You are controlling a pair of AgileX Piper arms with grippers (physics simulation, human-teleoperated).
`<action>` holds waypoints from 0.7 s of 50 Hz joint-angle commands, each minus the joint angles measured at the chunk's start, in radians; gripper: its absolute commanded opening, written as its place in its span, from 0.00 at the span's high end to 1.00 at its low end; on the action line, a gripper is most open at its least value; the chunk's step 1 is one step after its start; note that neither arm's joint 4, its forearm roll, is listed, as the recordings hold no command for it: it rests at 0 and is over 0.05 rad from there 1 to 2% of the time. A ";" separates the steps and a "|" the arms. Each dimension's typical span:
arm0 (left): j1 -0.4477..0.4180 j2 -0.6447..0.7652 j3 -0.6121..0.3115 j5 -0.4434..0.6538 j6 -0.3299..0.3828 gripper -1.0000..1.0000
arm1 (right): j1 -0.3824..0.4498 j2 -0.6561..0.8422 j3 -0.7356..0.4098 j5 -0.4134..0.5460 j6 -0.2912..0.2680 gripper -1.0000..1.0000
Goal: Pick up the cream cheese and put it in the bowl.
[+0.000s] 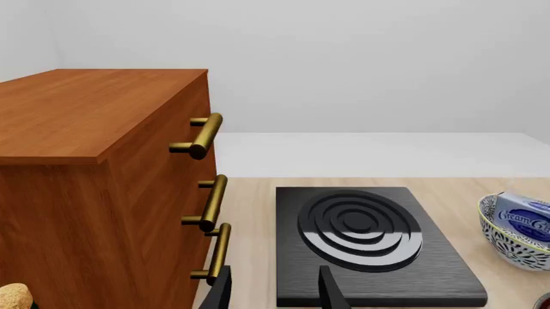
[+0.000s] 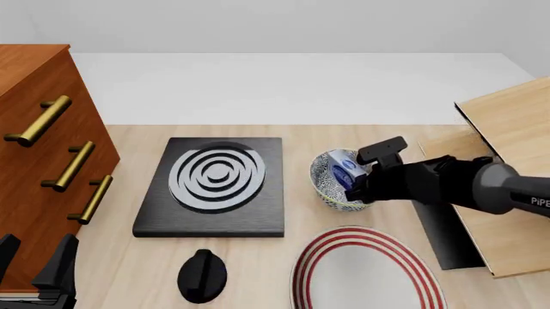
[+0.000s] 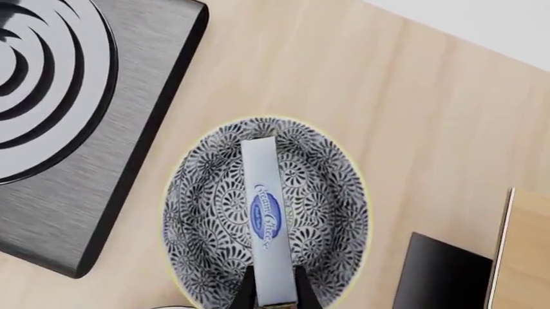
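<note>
The task looks close to finished. The right hand (image 3: 273, 291) hangs directly over the bowl (image 3: 210, 212), its fingers closed on the near end of the cream cheese (image 3: 266, 219), which stands on its narrow edge inside the bowl's rim with the blue oval logo showing along its side. Seen from the front, the box (image 2: 344, 170) sits within the bowl (image 2: 325, 187) on the desk (image 2: 129, 257), between the black stove plate (image 2: 257, 212) and the open wooden box at the right (image 2: 507, 129), with the red-ringed plate (image 2: 313, 267) just nearer the arms. The left wrist camera also catches the pack resting in the bowl at the edge of its view. Whether the pack already touches the bottom of the bowl or is held slightly above it cannot be told from these angles. What appears to be left is only the release: the fingers must part so the pack drops or settles, and the arm must lift clear without catching the rim. Being held on edge, the pack will likely tip onto its flat face once freed, which should do no harm in so deep a bowl. The left hand (image 1: 275, 290) is parked low by the wooden drawer cabinet (image 1: 86, 161), its fingers apart and holding nothing.
</note>
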 commanded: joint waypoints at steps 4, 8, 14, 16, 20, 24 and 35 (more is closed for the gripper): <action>0.000 0.000 0.000 0.000 0.000 0.00 | 0.002 -0.006 0.005 -0.010 0.018 1.00; 0.000 0.000 0.000 0.000 0.000 0.00 | -0.001 -0.006 0.006 -0.010 0.018 1.00; 0.000 0.000 0.000 0.000 0.000 0.00 | -0.002 -0.006 0.006 -0.011 0.020 1.00; 0.000 0.000 0.000 0.000 0.000 0.00 | 0.000 -0.009 0.005 -0.009 0.023 0.00; 0.000 0.000 0.000 0.000 0.000 0.00 | 0.005 -0.018 0.004 -0.001 0.025 0.00; 0.000 0.000 0.000 0.000 0.000 0.00 | 0.004 -0.026 -0.003 0.010 0.023 0.00; 0.000 0.000 0.000 0.000 0.000 0.00 | 0.009 -0.060 -0.037 0.058 0.015 0.00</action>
